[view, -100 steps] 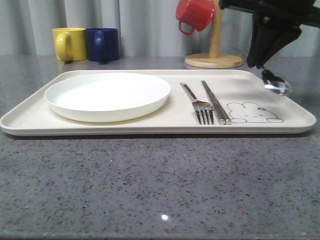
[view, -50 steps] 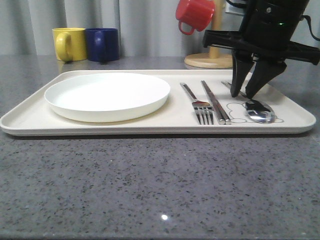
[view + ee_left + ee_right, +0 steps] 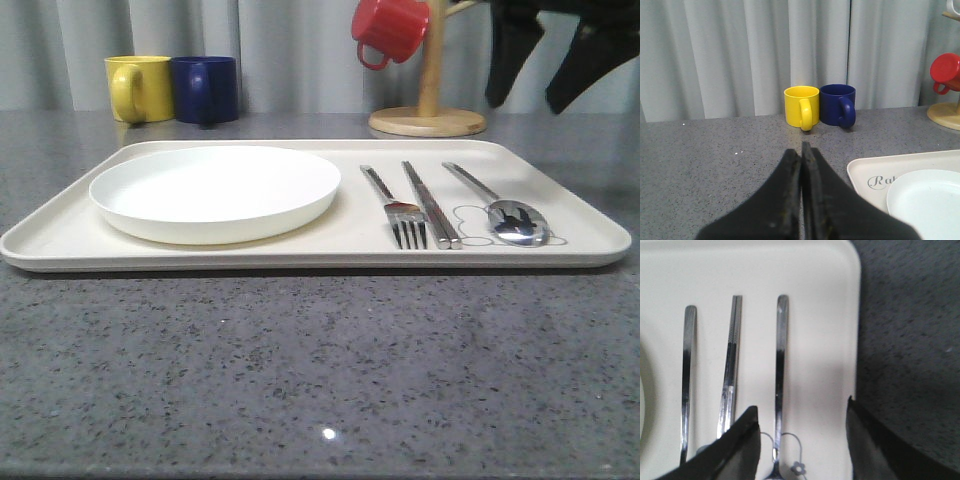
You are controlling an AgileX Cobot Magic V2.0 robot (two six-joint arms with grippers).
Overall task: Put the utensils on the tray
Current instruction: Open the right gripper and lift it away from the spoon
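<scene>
The cream tray holds the silver fork, the pair of chopsticks and the spoon, side by side on its right half. The spoon's bowl covers part of the rabbit drawing. My right gripper hangs open high above the spoon, touching nothing. In the right wrist view the fork handle, chopsticks and spoon handle lie flat on the tray, below the open right gripper. My left gripper is shut and empty over the table, left of the tray's corner.
A round white plate fills the tray's left half. A yellow mug and a blue mug stand at the back left. A wooden mug stand with a red mug is behind the tray.
My right gripper carried the spoon onto the tray, laid it right of the chopsticks, let go and rose away open. The left arm stayed still.
</scene>
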